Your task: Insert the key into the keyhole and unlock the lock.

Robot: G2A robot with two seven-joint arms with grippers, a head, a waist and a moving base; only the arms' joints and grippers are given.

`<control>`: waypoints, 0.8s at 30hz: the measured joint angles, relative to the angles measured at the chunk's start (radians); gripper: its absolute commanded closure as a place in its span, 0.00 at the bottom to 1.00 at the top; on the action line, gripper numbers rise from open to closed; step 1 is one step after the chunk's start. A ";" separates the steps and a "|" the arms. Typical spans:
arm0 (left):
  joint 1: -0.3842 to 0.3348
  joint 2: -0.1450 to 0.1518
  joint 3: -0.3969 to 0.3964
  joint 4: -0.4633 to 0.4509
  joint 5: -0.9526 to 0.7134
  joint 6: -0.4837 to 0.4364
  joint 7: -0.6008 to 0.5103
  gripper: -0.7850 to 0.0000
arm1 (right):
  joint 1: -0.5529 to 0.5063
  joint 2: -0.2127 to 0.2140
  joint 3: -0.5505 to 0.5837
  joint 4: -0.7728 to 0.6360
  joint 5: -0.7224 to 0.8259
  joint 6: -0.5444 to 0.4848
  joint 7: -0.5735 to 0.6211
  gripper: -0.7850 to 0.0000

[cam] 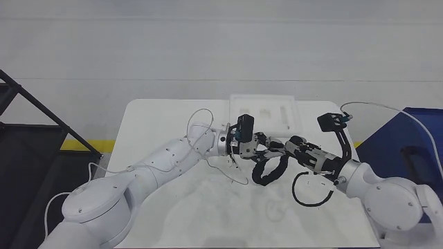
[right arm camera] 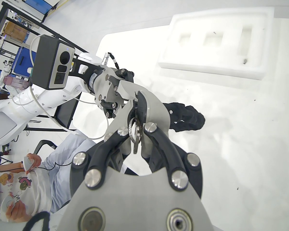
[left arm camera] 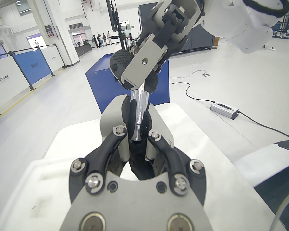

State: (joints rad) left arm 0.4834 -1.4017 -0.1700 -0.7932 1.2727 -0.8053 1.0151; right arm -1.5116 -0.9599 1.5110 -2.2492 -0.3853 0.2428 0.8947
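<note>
The white tabletop (cam: 173, 200) carries a foam tray (right arm camera: 212, 70) at its far side. The work itself hangs in the air above the middle, where the two arms meet.

We see the left fingers (left arm camera: 110, 118) closed narrow around the lock (left arm camera: 139, 114), a chrome barrel with a black cable (right arm camera: 187, 118) looping away from it. The right fingers (left arm camera: 142, 66) are pinched on the head of the key (left arm camera: 141, 88), with its ring (right arm camera: 134, 131) bunched between them. The key's shaft meets the open end of the barrel, but we cannot tell how deep it sits.

We judge the turn to be the risky part. If the key is not fully home, or is tilted against the barrel's axis, twisting could bind or bend it. The smooth round barrel may spin inside the left fingers instead of resisting, so the lock would not open. The ring caught in the grip could let the key's head slip or swivel. Nothing supports either piece from below, so a lost grip would drop it onto the tabletop. The cable's weight could also drag the barrel out of line.
</note>
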 measured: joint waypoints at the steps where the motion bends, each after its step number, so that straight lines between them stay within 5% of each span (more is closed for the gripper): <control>1: 0.000 0.001 0.000 -0.001 -0.001 0.000 0.000 1.00 | 0.002 0.000 -0.002 0.001 -0.002 0.000 0.000 1.00; 5: -0.001 0.003 0.000 -0.004 -0.004 -0.003 -0.002 1.00 | 0.015 0.000 -0.013 0.007 -0.015 -0.001 0.001 0.94; 10: 0.003 0.004 0.000 0.000 -0.012 -0.006 -0.006 1.00 | 0.027 -0.001 -0.022 0.016 -0.024 0.006 0.000 0.73; 16: 0.019 0.006 0.000 0.008 -0.024 -0.011 -0.011 1.00 | 0.049 -0.001 -0.015 0.034 -0.025 0.015 -0.007 0.70; 20: 0.027 0.008 0.000 0.020 -0.033 -0.016 -0.016 1.00 | 0.073 -0.001 -0.006 0.053 -0.023 0.015 -0.015 0.58; 21: 0.028 0.009 0.000 0.024 -0.035 -0.017 -0.017 1.00 | 0.079 -0.001 -0.001 0.056 -0.023 0.014 -0.017 0.53; 22: 0.029 0.010 0.000 0.027 -0.037 -0.017 -0.017 1.00 | 0.084 -0.001 0.004 0.057 -0.022 0.008 -0.020 0.38; 23: 0.031 0.012 0.000 0.031 -0.042 -0.018 -0.018 1.00 | 0.090 0.000 0.012 0.058 -0.023 -0.009 -0.021 0.08; 24: 0.032 0.014 0.000 0.033 -0.046 -0.020 -0.020 1.00 | 0.092 0.001 0.018 0.058 -0.028 -0.032 -0.018 0.00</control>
State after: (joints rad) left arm 0.5149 -1.3876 -0.1701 -0.7603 1.2267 -0.8249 0.9955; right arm -1.4194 -0.9586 1.5294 -2.1909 -0.4130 0.2109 0.8763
